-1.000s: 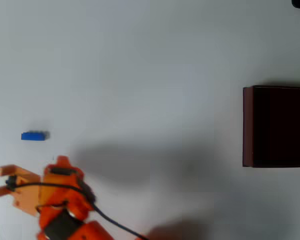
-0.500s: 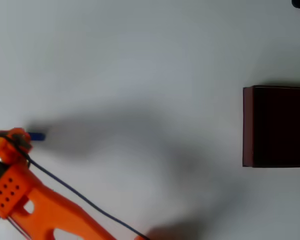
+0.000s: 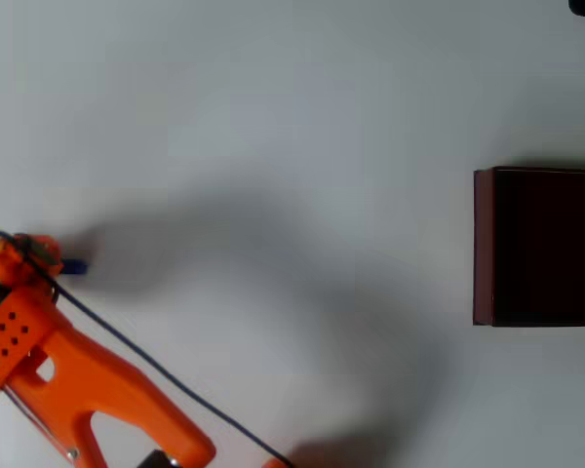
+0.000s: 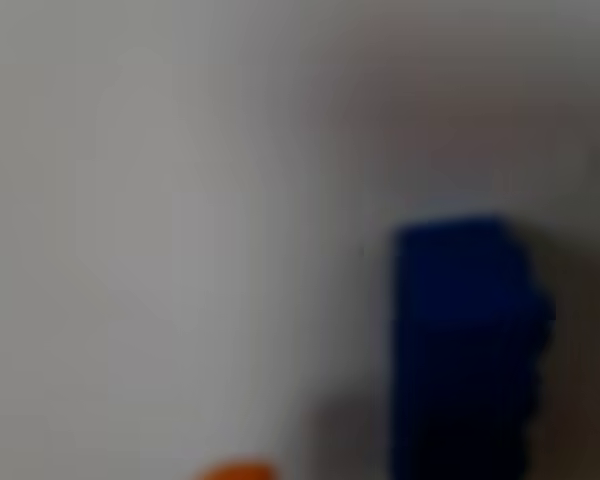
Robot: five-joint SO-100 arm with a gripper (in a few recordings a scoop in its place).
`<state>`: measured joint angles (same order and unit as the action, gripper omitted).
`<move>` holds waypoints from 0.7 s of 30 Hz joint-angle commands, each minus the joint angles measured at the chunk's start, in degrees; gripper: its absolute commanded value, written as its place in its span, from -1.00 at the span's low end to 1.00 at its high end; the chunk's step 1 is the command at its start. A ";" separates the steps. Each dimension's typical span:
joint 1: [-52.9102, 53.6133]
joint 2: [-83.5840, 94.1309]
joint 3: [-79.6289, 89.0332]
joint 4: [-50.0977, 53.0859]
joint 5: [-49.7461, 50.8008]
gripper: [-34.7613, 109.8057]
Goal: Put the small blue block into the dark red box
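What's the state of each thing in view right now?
small blue block: on the table, mostly covered by the arm in the overhead view, not in the box.
dark red box: open top, dark inside, nothing seen in it.
tool: over the block at the left edge; open or shut cannot be told.

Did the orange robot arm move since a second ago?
Yes. In the overhead view the orange arm has swung up the picture and leftward, away from the dark red box, so its tip now covers most of the small blue block.
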<state>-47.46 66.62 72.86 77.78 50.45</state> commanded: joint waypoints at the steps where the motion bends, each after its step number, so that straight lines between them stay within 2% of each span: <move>1: 0.62 0.09 -2.81 0.88 -0.09 -0.25; 8: 2.81 -3.16 -2.99 -0.53 -0.26 -0.25; 12: 3.52 -5.36 -3.16 -1.76 -1.23 -0.52; 14: 3.60 -5.62 -3.52 -1.58 -1.23 -0.52; 21: 3.78 -2.55 -9.23 9.32 -1.14 -0.51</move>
<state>-43.42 59.50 66.88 81.12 49.22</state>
